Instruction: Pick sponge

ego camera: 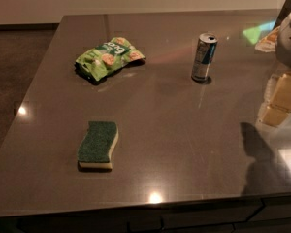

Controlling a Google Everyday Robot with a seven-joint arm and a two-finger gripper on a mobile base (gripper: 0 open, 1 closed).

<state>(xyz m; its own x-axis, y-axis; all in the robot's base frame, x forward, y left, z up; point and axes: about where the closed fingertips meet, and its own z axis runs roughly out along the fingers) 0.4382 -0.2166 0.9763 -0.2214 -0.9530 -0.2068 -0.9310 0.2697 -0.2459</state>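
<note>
The sponge (98, 144) lies flat on the dark grey table (184, 144), front left of the middle. It has a dark green scouring top over pale yellow foam and wavy sides. My gripper (290, 35) shows with open tan fingers at the right edge of the view, above the table's far right. It is far from the sponge and nothing shows in its hold.
A bright green snack bag (109, 57) lies at the back left. An upright blue and silver can (203, 57) stands at the back, right of the middle. The table's front edge (136, 210) runs along the bottom, its left edge borders dark floor (14, 72).
</note>
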